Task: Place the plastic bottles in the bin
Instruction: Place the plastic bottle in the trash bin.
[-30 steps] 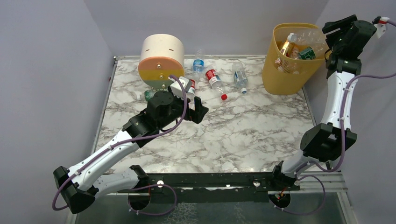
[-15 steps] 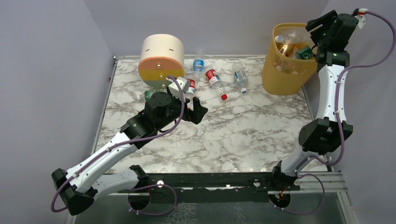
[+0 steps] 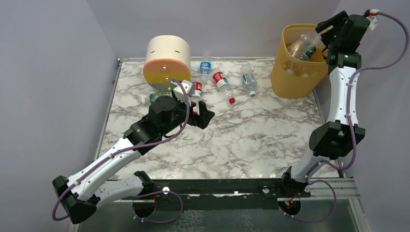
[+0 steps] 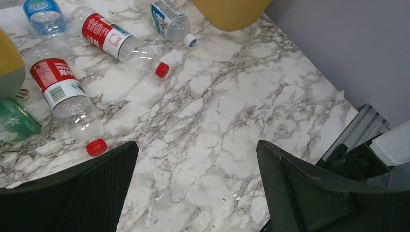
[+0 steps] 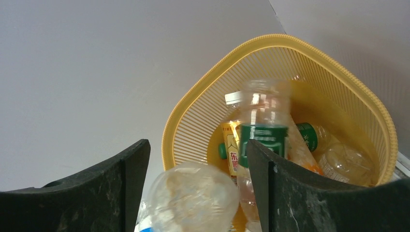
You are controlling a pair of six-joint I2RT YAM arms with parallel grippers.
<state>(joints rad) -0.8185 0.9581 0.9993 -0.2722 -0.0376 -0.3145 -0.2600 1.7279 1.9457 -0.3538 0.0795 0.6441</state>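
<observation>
The yellow-orange bin (image 3: 290, 77) stands at the table's far right and holds several bottles (image 5: 309, 137). My right gripper (image 3: 325, 29) hangs over its rim, jaws apart (image 5: 196, 145). A blurred clear bottle with a blue label (image 5: 193, 198) sits loose between them, slanting into the bin (image 3: 303, 43). My left gripper (image 3: 203, 113) is open and empty (image 4: 196, 145) well above the table. Near it lie a red-label bottle (image 4: 63, 87), a second red-label bottle (image 4: 116, 41), a blue-label bottle (image 4: 43, 14), a green-label bottle (image 4: 14, 125) and a white-label bottle (image 4: 169, 19).
A round cream, orange, yellow and green drawer unit (image 3: 167, 63) stands at the far left, close behind the left gripper. Grey walls close in the table on three sides. The marble tabletop (image 3: 251, 135) is bare at the middle and front.
My right wrist swung left from beside the bin to over its rim. The clear bottle it carried has tipped down into the bin. The left arm barely moved.
</observation>
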